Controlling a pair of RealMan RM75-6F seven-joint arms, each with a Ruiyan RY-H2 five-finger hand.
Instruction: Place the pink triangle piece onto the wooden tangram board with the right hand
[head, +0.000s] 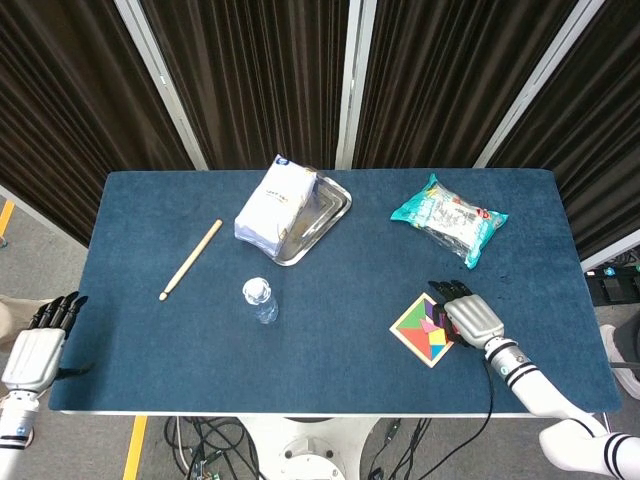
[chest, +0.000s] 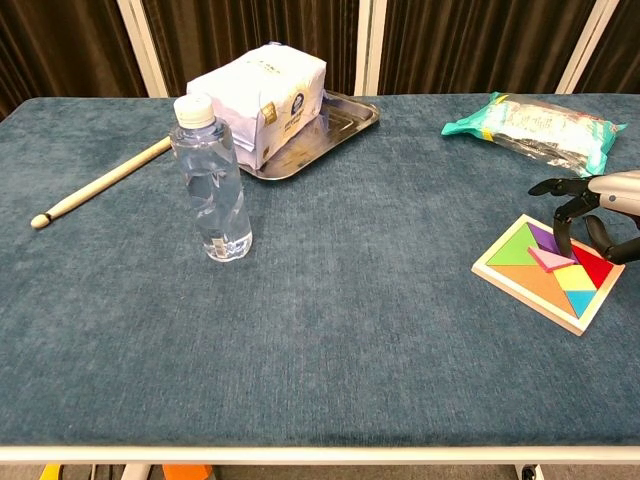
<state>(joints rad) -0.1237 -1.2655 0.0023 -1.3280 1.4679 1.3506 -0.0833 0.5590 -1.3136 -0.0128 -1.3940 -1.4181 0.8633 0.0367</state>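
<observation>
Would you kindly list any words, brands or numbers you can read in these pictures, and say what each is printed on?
None can be read.
White bag: a round dark logo and gold marks, too blurred to read.
Teal snack packet: printing too small to read.
Water bottle: no label visible.

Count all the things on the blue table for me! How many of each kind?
Water bottle: 1
Wooden stick: 1
Metal tray: 1
White bag on the tray: 1
Teal packet: 1
Tangram board: 1
Pink triangle piece lying on the board: 1
Total: 7
</observation>
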